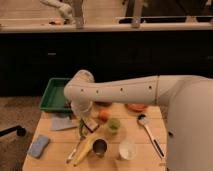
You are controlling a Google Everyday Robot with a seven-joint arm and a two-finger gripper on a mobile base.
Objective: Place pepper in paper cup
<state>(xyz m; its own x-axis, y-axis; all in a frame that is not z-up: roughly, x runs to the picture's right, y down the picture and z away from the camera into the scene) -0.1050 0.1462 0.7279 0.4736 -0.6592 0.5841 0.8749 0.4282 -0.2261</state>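
The dark green pepper [81,129] shows as a slim upright streak in the air above the wooden table [55,159], just below my gripper [88,124]. The gripper hangs down from the white arm [120,91] over the middle of the table and is shut. The pepper's upper end lies right by the fingers, and whether they hold it I cannot tell. The white paper cup [127,149] stands open and upright near the front edge, to the right of and below the gripper.
A steel cup [99,146] and a yellow banana [85,150] sit left of the paper cup. A light-green cup [113,125], an orange fruit [103,115], a spoon [148,132], a blue cloth [62,123], a blue sponge [39,145] and a green tray [54,95] surround the gripper.
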